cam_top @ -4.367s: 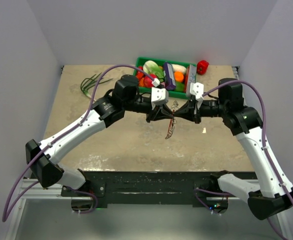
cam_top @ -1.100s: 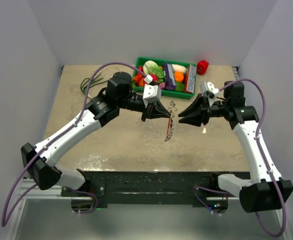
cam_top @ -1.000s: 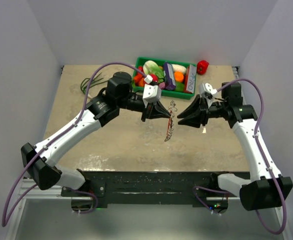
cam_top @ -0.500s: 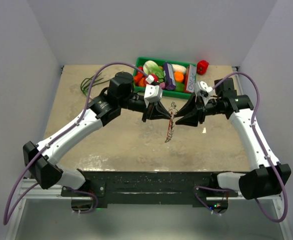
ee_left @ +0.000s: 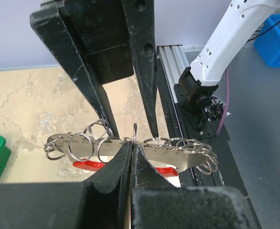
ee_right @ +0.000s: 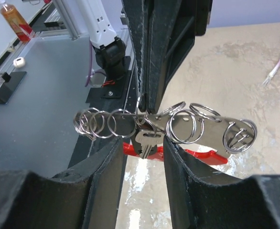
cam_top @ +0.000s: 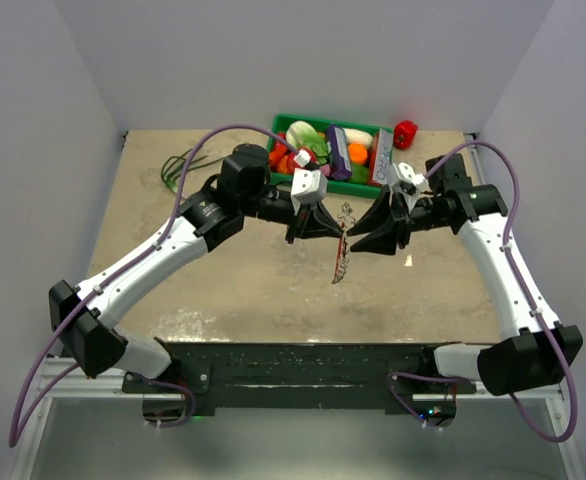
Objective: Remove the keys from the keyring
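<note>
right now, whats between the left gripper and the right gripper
The keyring and its rings, hanging from the shut left gripper, top view. In the right wrist view a key hangs in the gap of the open right gripper.

Green crate [cam_top: 283, 120] blocks the far side, open tabletop [cam_top: 263, 285] lies nearer

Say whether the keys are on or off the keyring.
On: the keys hang from the keyring, between the spread fingers of the right gripper.
</note>
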{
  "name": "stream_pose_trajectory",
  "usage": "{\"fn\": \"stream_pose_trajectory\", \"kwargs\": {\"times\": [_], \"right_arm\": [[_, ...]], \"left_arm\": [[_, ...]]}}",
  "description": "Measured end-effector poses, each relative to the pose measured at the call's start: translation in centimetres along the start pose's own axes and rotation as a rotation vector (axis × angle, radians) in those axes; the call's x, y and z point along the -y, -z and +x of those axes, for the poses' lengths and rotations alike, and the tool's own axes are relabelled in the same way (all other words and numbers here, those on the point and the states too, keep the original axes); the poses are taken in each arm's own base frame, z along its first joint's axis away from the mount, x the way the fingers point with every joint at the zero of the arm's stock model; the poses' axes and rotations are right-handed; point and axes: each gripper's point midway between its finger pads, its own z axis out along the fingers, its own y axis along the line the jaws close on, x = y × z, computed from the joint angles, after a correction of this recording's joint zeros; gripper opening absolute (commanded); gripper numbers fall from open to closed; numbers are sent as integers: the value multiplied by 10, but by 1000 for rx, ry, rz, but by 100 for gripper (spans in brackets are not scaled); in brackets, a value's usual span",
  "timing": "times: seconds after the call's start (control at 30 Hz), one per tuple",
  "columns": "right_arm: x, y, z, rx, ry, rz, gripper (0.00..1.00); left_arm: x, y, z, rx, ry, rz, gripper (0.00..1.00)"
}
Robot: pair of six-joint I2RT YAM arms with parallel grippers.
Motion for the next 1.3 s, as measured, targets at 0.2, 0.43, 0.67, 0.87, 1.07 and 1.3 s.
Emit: {"fn": "stream_pose_trajectory", "kwargs": {"times": [0.2,0.43,0.67,0.87,1.07,1.3], "right_arm": [[-3,0,-13,2,31,-2,38],[-5,-1,-13,0,27,-11,34],[-6,-5,-13,-1,31,-26,24],[-2,-7,-11,-4,20,-30,15],[0,-9,-9,-4,-20,-36,35],[3,-9,-10,1,-39,-30,41]], "left_arm": [[-2,0,0,-1,-1,-10,0],[-3,0,-1,2,-5,-12,0],[-3,0,-1,2,-5,-12,0],[-2,0,-1,2,-5,-11,0],[-4,-1,0,-1,-4,-19,0],[-5,-1,1,-2,-3,-23,0]]}}
